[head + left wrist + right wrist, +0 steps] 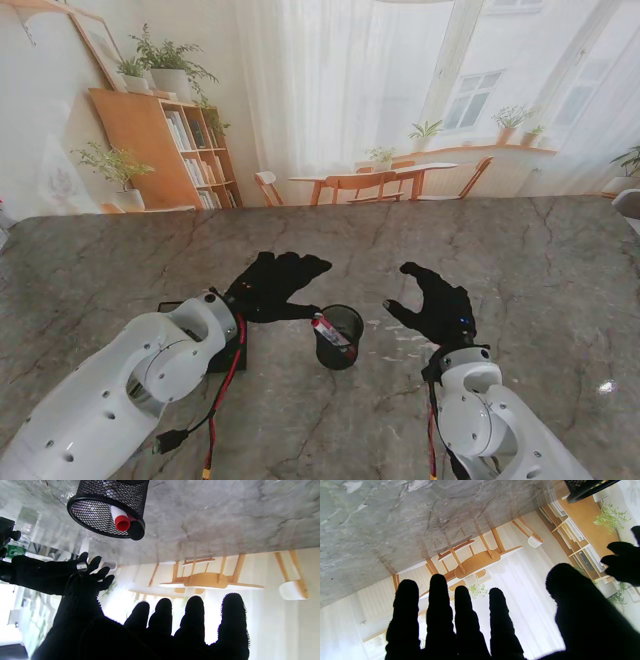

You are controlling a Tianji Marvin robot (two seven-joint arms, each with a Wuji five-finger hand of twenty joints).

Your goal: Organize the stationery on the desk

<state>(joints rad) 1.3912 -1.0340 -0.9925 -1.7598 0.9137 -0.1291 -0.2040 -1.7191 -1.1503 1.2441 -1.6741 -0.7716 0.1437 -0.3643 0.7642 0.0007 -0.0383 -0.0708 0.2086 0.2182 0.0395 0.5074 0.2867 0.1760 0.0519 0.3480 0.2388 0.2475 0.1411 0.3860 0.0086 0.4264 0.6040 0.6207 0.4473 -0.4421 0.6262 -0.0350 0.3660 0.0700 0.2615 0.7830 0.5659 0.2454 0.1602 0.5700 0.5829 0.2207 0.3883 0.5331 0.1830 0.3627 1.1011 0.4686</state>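
Stand view: high above the shoulders, facing down and forward over the marble table (300,420), backdrop wall beyond, both arms rising from the near corners. Left wrist view: low, close behind the left hand (150,635), picture inverted, looking along the fingers, mesh pen cup (110,507) near. Right wrist view: likewise inverted, close behind the right hand (475,630). Shared across all three: tabletop, printed dining-room backdrop, mesh pen cup.
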